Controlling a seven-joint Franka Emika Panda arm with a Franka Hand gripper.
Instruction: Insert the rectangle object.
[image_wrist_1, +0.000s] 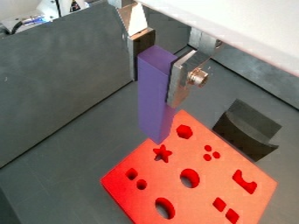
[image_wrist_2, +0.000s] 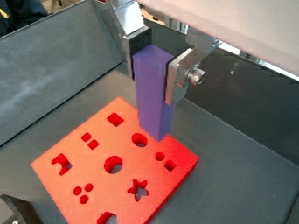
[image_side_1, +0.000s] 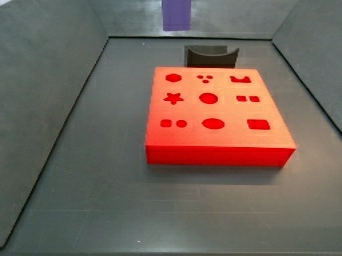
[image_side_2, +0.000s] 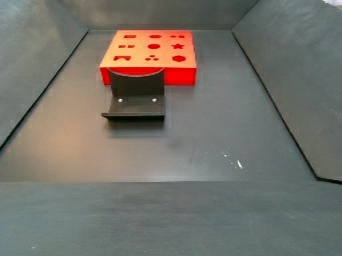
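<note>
My gripper (image_wrist_1: 153, 81) is shut on the rectangle object (image_wrist_1: 153, 118), a long purple bar held upright between the silver fingers (image_wrist_1: 180, 83). Both wrist views show this; in a wrist view the gripper (image_wrist_2: 156, 74) grips the bar (image_wrist_2: 155, 114) near its upper end. The bar hangs well above the red block with shaped holes (image_wrist_1: 193, 179), (image_wrist_2: 111, 171). In a side view only the bar's lower end (image_side_1: 177, 13) shows at the top edge, beyond the red block (image_side_1: 214, 110); the gripper itself is out of frame. Another side view shows the block (image_side_2: 150, 55) but no bar and no gripper.
A dark grey fixture (image_side_1: 209, 53) stands on the floor beside the red block, also seen in a side view (image_side_2: 135, 100) and in both wrist views (image_wrist_1: 249, 129), (image_wrist_2: 14, 210). Grey walls (image_side_1: 54, 100) enclose the dark floor (image_side_2: 201, 150).
</note>
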